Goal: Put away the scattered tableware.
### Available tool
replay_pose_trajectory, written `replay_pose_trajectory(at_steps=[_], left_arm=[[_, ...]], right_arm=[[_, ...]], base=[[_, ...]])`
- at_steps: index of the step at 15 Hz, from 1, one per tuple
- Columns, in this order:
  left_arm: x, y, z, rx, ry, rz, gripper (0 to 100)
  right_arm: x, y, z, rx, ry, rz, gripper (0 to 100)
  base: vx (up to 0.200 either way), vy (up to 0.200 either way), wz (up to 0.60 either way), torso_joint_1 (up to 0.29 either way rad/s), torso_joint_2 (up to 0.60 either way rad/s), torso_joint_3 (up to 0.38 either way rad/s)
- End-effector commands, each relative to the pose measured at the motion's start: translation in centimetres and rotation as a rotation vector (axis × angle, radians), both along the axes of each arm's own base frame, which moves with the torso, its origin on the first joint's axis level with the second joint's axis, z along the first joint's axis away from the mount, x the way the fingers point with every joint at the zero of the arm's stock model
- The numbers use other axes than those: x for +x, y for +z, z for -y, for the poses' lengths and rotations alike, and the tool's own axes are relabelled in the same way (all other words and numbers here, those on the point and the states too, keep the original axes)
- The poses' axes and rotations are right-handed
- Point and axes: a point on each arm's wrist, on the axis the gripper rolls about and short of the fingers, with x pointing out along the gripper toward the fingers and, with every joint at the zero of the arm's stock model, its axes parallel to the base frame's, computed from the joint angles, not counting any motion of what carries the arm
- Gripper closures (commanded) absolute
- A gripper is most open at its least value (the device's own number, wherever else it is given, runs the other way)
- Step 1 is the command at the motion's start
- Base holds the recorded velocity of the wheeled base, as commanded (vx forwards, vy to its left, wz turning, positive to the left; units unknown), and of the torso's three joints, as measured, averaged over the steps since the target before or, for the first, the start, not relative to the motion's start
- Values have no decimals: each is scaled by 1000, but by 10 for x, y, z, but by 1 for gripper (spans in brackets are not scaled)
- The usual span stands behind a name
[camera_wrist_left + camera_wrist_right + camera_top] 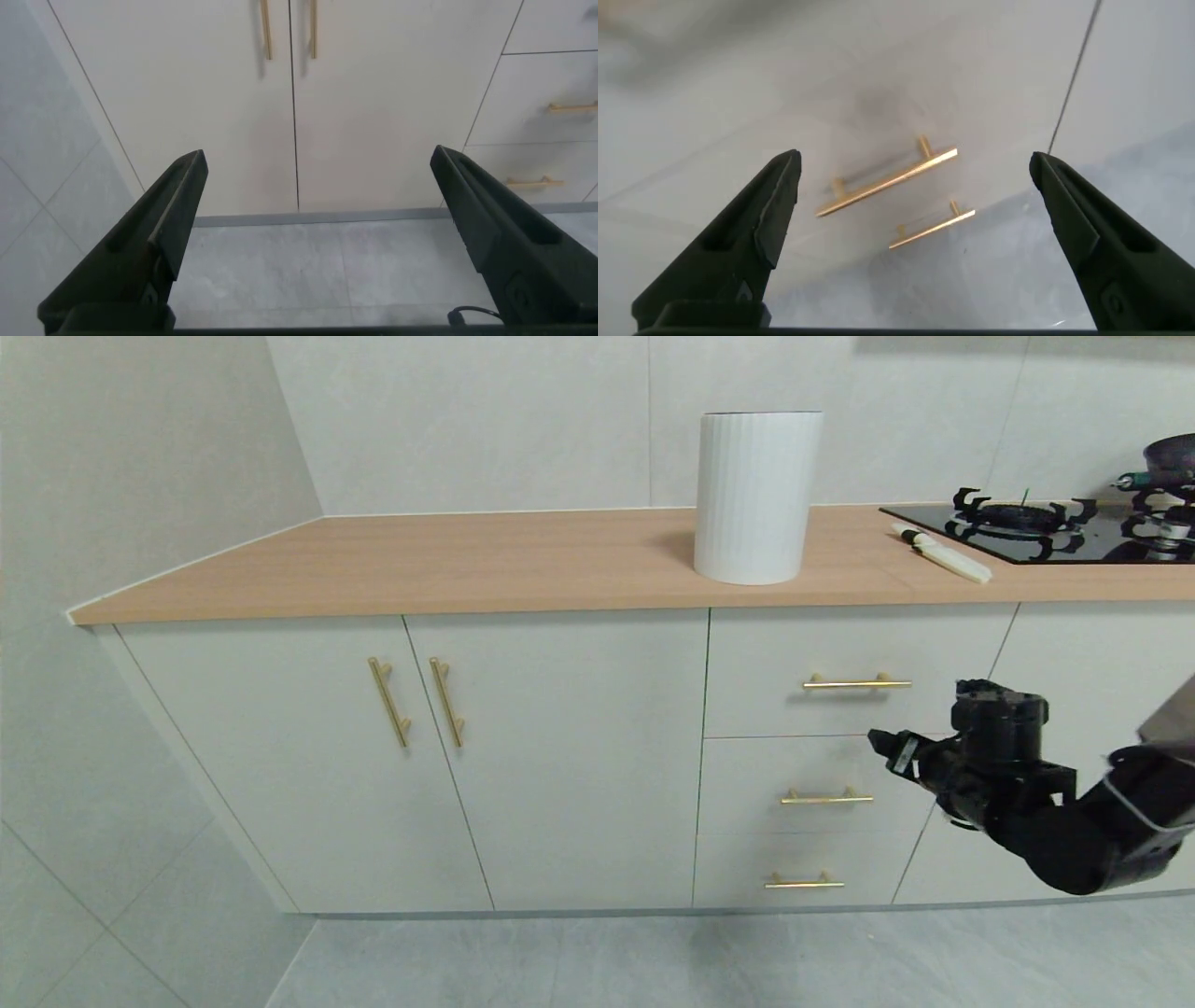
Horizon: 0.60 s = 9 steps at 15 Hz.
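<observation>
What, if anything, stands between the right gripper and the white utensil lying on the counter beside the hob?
No loose thing does. The right gripper is open, low before the drawer fronts, so the counter's front edge lies between it and the white utensil above. The white ribbed canister stands apart, to the utensil's left.

We note the canister [756,499] on the countertop [420,565], utensils [941,553] to its right beside the hob [1102,547], drawers [812,709] beneath, cupboard doors [420,756] left of them.

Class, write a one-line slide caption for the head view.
Right gripper by closed drawers; above, a wooden counter bears a white ribbed canister and a pale utensil.
</observation>
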Motion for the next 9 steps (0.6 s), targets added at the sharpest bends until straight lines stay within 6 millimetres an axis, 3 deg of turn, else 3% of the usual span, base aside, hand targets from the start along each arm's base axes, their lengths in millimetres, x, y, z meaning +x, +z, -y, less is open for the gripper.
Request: replay_pose_trajectory(at_steps=[1, 3, 5, 6, 8, 9], left_arm=[[0, 0, 0, 0, 0, -1, 0], [0, 0, 0, 0, 0, -1, 0], [0, 0, 0, 0, -1, -1, 0], [0, 0, 0, 0, -1, -1, 0], [0, 0, 0, 0, 0, -1, 0], [0, 0, 0, 0, -1, -1, 0]], right_arm=[[-103, 79, -11, -106, 141, 172, 0], [-158, 83, -8, -223, 181, 193, 0], [-195, 88, 7, -308, 79, 232, 0], [-202, 88, 11, -318, 59, 239, 0], [-254, 88, 34, -400, -61, 288, 0], [-262, 85, 39, -421, -85, 280, 0]], base=[[0, 0, 0, 0, 0, 0], [0, 0, 0, 0, 0, 0], [0, 0, 0, 0, 0, 0], [0, 0, 0, 0, 0, 0], [0, 0, 0, 0, 0, 0], [0, 0, 0, 0, 0, 0]])
